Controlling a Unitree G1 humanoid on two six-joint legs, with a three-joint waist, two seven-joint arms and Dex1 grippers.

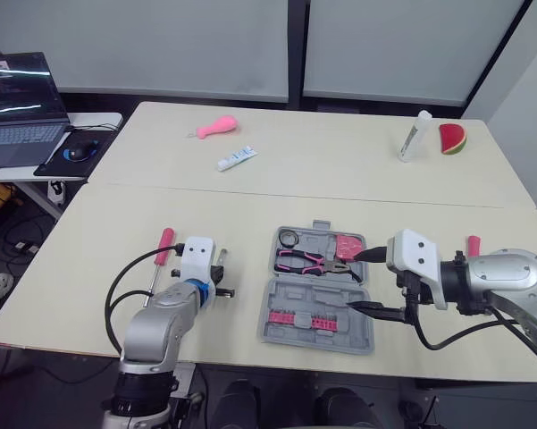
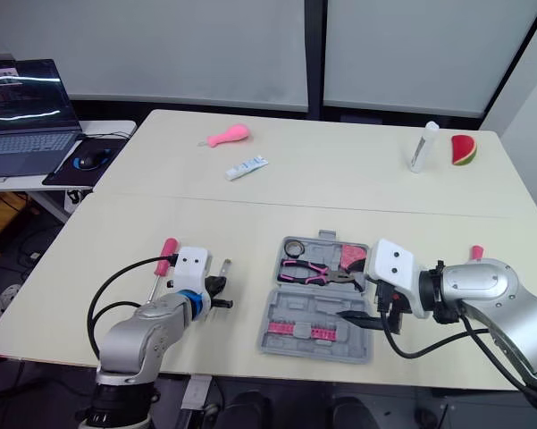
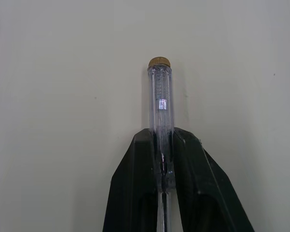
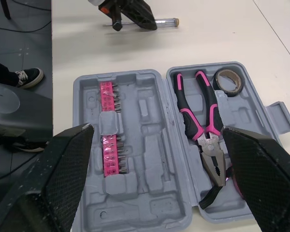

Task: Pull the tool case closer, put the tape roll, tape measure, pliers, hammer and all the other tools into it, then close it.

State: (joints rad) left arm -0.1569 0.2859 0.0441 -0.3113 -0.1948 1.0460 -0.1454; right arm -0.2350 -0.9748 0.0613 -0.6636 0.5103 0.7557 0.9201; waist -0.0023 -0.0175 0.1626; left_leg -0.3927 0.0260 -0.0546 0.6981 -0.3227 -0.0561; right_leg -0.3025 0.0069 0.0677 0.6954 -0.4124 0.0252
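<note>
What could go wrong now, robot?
The clear screwdriver sticks far out past the fingers of the left gripper, so it might slip or swing. The open right gripper hangs over the tool case and could bump the pliers out of their slot.

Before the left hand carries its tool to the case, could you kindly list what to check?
1. Left hand shut on the clear-handled tester screwdriver: ok.
2. Grey plastic tool case lying open: ok.
3. Right hand clear of the case: not ok, it hovers open over it.
4. Pink-handled pliers and black tape roll in the case: ok.
5. Pink-handled screwdriver packed: not ok, lies outside the case.
</note>
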